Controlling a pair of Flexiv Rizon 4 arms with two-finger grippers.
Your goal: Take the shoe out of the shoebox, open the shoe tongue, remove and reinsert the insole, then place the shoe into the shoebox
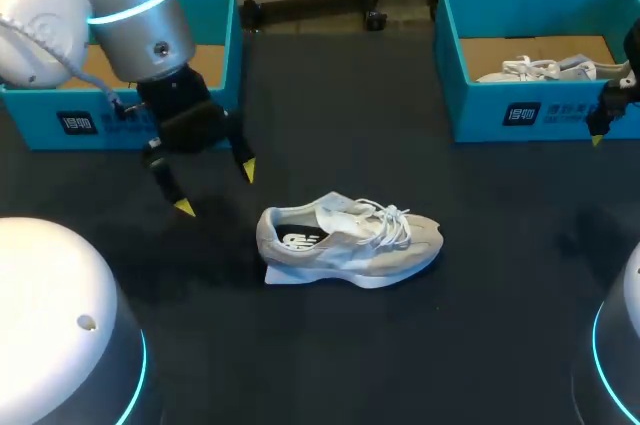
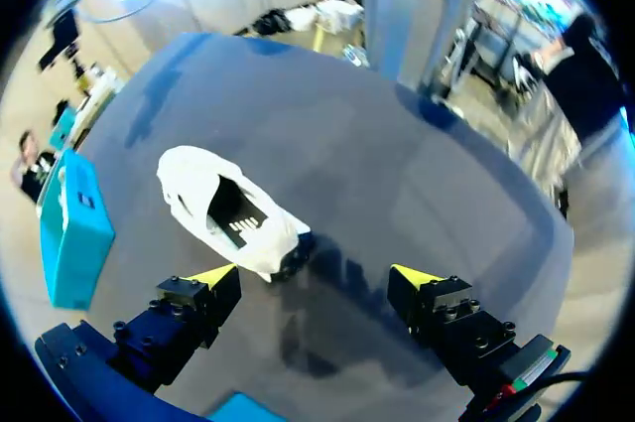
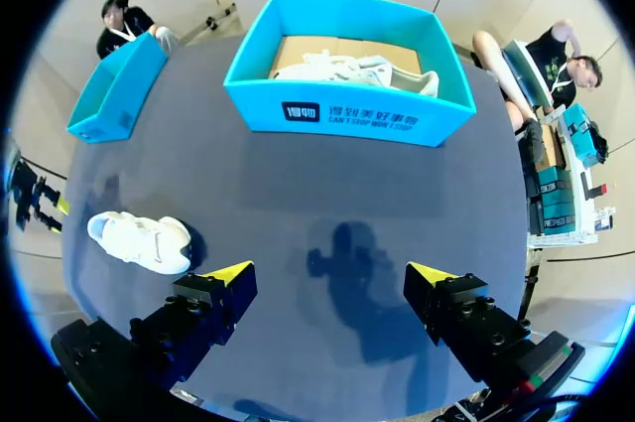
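Note:
A pale beige shoe [image 1: 348, 241] with white laces stands upright on the dark table, toe to the right, its dark insole showing in the opening. My left gripper [image 1: 215, 189] hangs open just left of its heel, touching nothing. In the left wrist view the shoe [image 2: 230, 211] lies ahead of the open left gripper [image 2: 316, 273], heel nearest. My right gripper [image 1: 597, 139] is at the right edge by the right teal shoebox [image 1: 532, 113], which holds another pale shoe [image 1: 550, 69]. In the right wrist view the right gripper [image 3: 328, 268] stands open and empty, the right shoebox [image 3: 347, 104] well ahead.
A second teal shoebox [image 1: 70, 120] stands at the back left behind my left arm; in the right wrist view the left shoebox [image 3: 117, 89] is far ahead to one side. The shoe [image 3: 141, 240] shows beside the right gripper there.

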